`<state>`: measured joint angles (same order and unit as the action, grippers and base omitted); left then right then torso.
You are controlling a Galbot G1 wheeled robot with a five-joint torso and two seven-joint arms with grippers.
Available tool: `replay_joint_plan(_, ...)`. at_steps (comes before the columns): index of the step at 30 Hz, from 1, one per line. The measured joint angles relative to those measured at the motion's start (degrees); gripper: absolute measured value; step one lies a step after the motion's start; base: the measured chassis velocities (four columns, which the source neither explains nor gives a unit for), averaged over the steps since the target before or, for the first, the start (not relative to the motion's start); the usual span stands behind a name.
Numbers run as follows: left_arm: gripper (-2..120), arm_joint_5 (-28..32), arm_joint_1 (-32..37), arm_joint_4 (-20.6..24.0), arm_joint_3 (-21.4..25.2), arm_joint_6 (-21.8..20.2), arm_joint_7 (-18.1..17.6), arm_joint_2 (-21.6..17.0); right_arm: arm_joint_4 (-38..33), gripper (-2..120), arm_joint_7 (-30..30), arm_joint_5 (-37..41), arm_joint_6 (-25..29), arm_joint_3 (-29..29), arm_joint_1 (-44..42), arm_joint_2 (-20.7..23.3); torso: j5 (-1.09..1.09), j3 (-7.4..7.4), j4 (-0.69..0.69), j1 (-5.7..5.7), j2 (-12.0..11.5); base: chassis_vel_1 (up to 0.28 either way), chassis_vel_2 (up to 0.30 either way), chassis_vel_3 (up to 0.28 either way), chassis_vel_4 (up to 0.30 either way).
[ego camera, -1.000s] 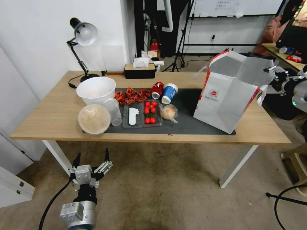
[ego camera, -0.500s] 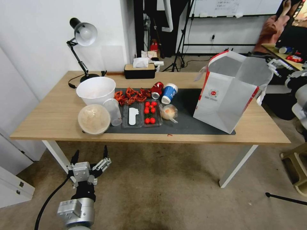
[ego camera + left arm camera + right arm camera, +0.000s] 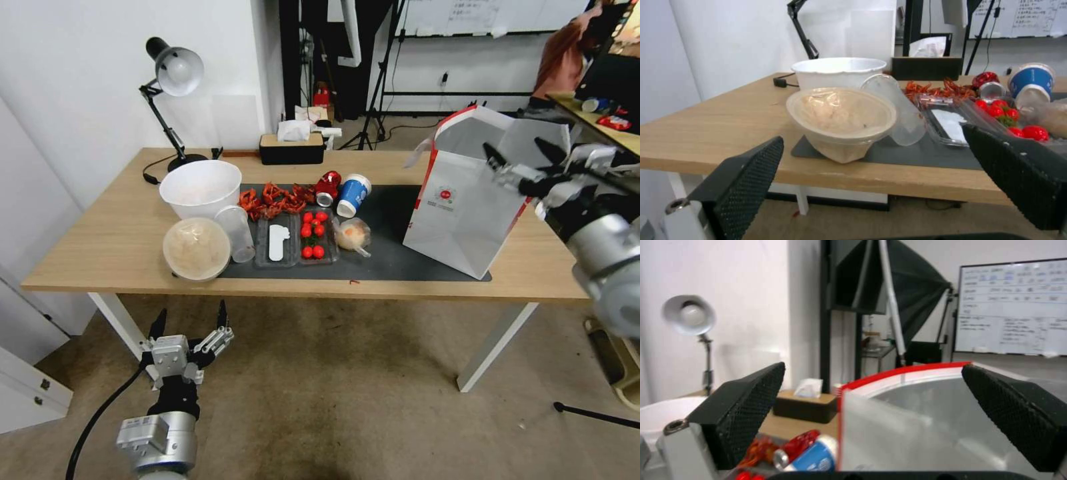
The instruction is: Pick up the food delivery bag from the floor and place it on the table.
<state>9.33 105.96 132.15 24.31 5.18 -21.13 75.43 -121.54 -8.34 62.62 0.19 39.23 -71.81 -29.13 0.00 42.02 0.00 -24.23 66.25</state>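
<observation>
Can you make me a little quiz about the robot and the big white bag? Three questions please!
1. True or false: the food delivery bag is standing on the table.
2. Which tool is next to the bag's open top? A) the left tool B) the right tool
3. Fill in the word: the left tool hangs low over the ______, in front of the table.

Key
1. True. The bag stands upright on the table's right end, partly on the dark mat.
2. B. The right tool is open at the bag's top edge, holding nothing.
3. Floor. The left tool is open there.
</observation>
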Motion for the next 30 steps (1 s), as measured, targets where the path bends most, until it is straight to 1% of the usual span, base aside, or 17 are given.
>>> replay_joint_plan(2,100,-0.1,0.0,0.2,0.0,-0.1,0.0,0.1,-1.1,100,2.1,-3.1,2.3,0.4,-2.9,-0.6,0.0,0.0,-0.01,0.0,0.0,0.0,0.0,0.0,0.0)
replay_joint_plan(7,100,-0.2,0.1,0.6,-0.1,-0.2,0.1,0.3,-4.0,100,3.5,-6.0,4.0,1.1,-7.1,-1.7,-0.01,0.0,-0.01,0.0,0.0,0.0,0.0,0.0,0.0)
replay_joint_plan(9,100,-0.2,0.3,0.8,-0.1,-0.1,0.4,0.3,-7.7,100,3.5,-8.4,4.9,1.1,-10.0,-3.7,-0.01,0.0,0.0,0.0,0.0,0.0,0.0,0.0,0.0)
replay_joint_plan(10,100,-0.2,0.3,0.8,-0.1,-0.1,0.4,0.3,-7.7,100,3.5,-8.4,4.9,1.1,-10.0,-3.7,-0.01,0.0,0.0,0.0,0.0,0.0,0.0,0.0,0.0)
replay_joint_plan(13,100,-0.2,0.3,0.9,0.0,0.7,0.9,0.4,-12.6,100,1.8,-16.2,6.3,0.3,-15.0,-9.2,0.0,0.0,0.0,0.0,0.0,0.0,0.0,0.0,0.0)
replay_joint_plan(14,100,-0.2,0.3,0.9,0.0,0.7,0.9,0.4,-12.6,100,1.8,-16.2,6.3,0.3,-15.0,-9.2,0.0,0.0,0.0,0.0,0.0,0.0,0.0,0.0,0.0)
replay_joint_plan(15,100,-0.1,0.3,0.7,-0.1,1.2,1.3,0.5,-14.3,100,0.2,-21.2,7.1,0.3,-19.1,-12.9,0.0,0.0,0.01,0.0,0.0,0.0,0.0,0.0,0.0)
replay_joint_plan(16,100,-0.1,0.2,0.6,-0.2,1.2,1.4,0.6,-15.0,100,-0.5,-24.5,8.3,0.3,-23.0,-15.7,-0.01,0.0,0.0,0.0,0.0,0.0,0.0,0.0,0.0)
replay_joint_plan(17,100,-0.1,0.1,0.3,-0.4,1.3,1.5,0.6,-15.3,100,-1.2,-28.3,10.2,0.1,-27.2,-19.2,0.0,0.0,-0.03,0.0,0.0,0.0,0.0,0.0,0.0)
replay_joint_plan(18,100,-0.1,0.1,0.3,-0.4,1.3,1.5,0.6,-15.3,100,-1.2,-28.3,10.2,0.1,-27.2,-19.2,0.0,0.0,-0.03,0.0,0.0,0.0,0.0,0.0,0.0)
replay_joint_plan(21,100,0.2,0.1,-0.3,-0.6,1.3,1.6,0.6,-15.6,100,-3.8,-34.3,12.8,-1.9,-33.6,-25.9,-0.01,0.0,-0.02,0.01,0.0,0.0,0.0,0.0,0.0)
replay_joint_plan(22,100,0.2,0.1,-0.3,-0.6,1.3,1.6,0.6,-15.6,100,-3.8,-34.3,12.8,-1.9,-33.6,-25.9,-0.01,0.0,-0.02,0.01,0.0,0.0,0.0,0.0,0.0)
replay_joint_plan(24,100,0.5,0.1,-0.5,-0.6,1.3,1.7,0.3,-14.9,100,-4.9,-37.1,14.2,-3.3,-35.5,-28.6,-0.01,-0.01,-0.02,0.01,0.0,0.0,0.0,0.0,0.0)
replay_joint_plan(26,100,0.7,0.3,-0.8,-0.6,1.3,1.8,0.2,-14.1,100,-6.4,-39.0,15.0,-4.4,-36.6,-30.2,0.0,0.0,0.0,0.01,0.0,0.0,0.0,0.0,0.0)
replay_joint_plan(30,100,0.7,0.7,-1.2,-0.7,1.3,1.8,0.2,-13.9,100,-8.4,-40.2,15.0,-5.3,-37.5,-31.3,0.0,0.0,0.0,0.01,0.0,0.0,0.0,0.0,0.0)
